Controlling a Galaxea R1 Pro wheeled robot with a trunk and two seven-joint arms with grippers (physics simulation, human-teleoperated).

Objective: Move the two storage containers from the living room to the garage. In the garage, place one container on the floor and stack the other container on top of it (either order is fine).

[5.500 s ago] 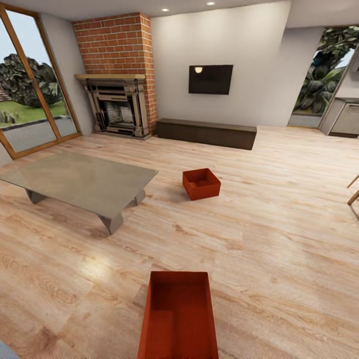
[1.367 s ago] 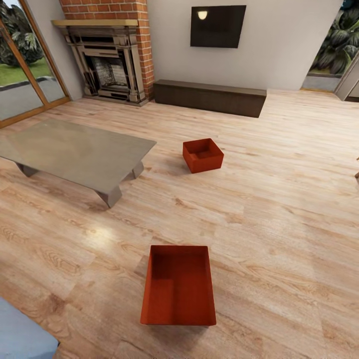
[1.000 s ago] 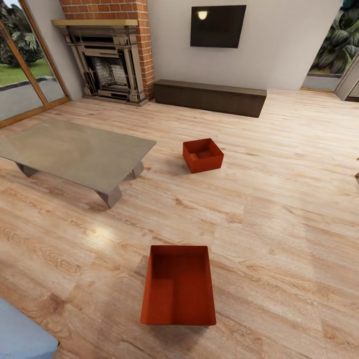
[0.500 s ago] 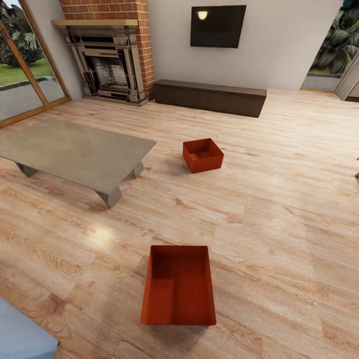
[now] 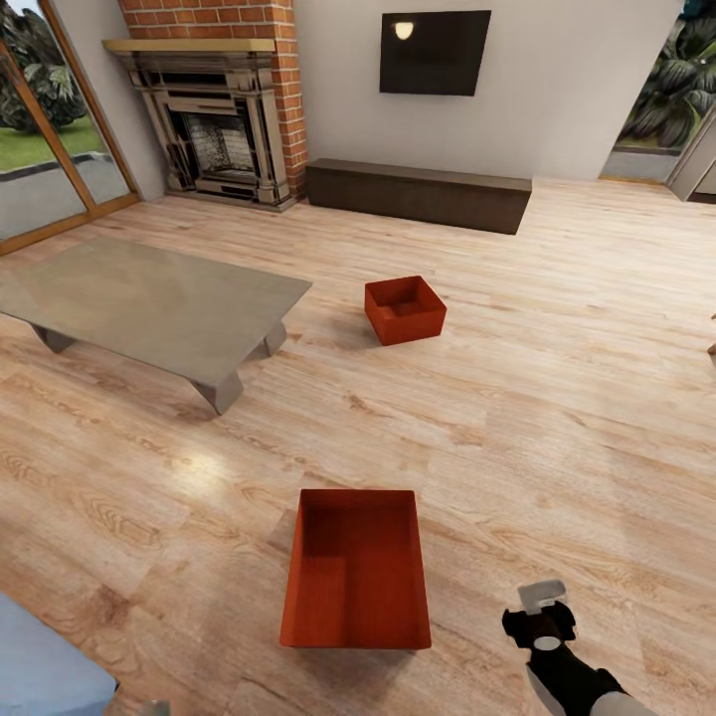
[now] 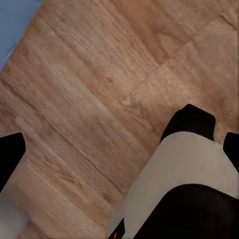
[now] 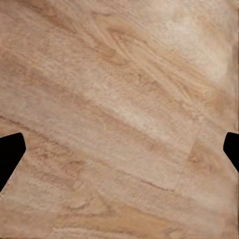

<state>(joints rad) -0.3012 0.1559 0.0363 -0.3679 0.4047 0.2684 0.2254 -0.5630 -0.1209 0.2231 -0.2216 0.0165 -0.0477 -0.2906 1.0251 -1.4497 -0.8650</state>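
Two red-orange open-topped storage containers stand on the living room's light wood planks. The near container (image 5: 356,569) lies just ahead of me, empty. Further off, the far container (image 5: 404,310) sits to the right of the grey table. My right gripper (image 5: 542,600) hovers low to the right of the near container, apart from it; in the right wrist view it (image 7: 119,149) is open over bare planks. The left gripper (image 6: 119,149) is open too, above planks beside part of my own body (image 6: 184,189). The garage is out of view.
A low grey table (image 5: 149,303) stands at the left and a blue sofa corner (image 5: 45,666) at the lower left. Brick fireplace (image 5: 219,119), dark low bench (image 5: 418,194) and black TV (image 5: 435,52) line the far wall. Glass doors (image 5: 50,149) are at the left.
My right arm has risen into the head view at the lower right. Both containers stay where they were. Since 5.5 s ago the camera has tilted down.
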